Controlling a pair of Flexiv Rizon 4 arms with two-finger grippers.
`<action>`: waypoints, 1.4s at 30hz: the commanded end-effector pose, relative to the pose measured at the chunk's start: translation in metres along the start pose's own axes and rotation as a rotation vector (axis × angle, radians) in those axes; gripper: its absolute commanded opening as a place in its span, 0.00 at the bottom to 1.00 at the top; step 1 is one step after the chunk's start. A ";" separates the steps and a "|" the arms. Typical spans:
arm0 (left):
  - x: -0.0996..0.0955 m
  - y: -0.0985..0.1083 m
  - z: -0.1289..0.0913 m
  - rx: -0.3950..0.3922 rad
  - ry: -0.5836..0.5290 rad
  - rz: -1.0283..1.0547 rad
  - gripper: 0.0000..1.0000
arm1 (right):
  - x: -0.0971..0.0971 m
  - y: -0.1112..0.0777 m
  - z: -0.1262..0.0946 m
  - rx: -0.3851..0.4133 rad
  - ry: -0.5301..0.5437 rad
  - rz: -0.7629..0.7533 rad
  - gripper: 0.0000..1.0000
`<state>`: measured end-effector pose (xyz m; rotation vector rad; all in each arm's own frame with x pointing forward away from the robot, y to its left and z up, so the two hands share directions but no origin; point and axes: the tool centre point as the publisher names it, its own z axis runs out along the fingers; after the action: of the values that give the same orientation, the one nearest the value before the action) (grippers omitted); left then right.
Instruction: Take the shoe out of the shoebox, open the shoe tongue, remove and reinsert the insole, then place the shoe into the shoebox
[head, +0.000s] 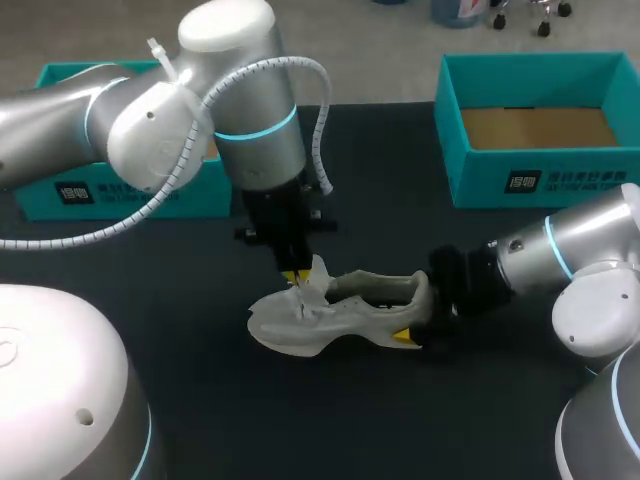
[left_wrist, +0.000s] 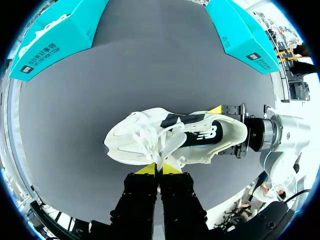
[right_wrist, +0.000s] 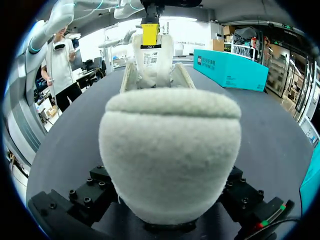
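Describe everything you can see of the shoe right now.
The shoe is an off-white sneaker with a fuzzy heel and dark lining, standing on its sole on the dark table. The right gripper clamps its heel from both sides; the left gripper pinches its raised tongue.

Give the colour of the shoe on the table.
Off-white upper with a black interior; the shoe shows best in the left wrist view.

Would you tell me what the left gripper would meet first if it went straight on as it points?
The shoe: the left gripper, shut on the tongue, points down into its opening, probably just below.
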<state>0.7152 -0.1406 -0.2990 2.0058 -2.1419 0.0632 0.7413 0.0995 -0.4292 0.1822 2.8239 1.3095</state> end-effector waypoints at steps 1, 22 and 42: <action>-0.024 0.010 -0.006 0.035 0.069 -0.031 0.00 | 0.001 -0.001 0.003 0.002 -0.002 0.000 0.00; -0.065 -0.005 0.052 0.002 -0.019 -0.186 0.00 | 0.001 -0.001 0.003 0.002 -0.002 0.000 0.00; -0.061 0.000 0.033 0.019 0.011 -0.182 1.00 | 0.001 -0.001 0.003 0.002 -0.002 0.000 0.00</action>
<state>0.7203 -0.0943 -0.3551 2.2000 -1.9424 0.0367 0.7411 0.1007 -0.4293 0.1819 2.8235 1.3101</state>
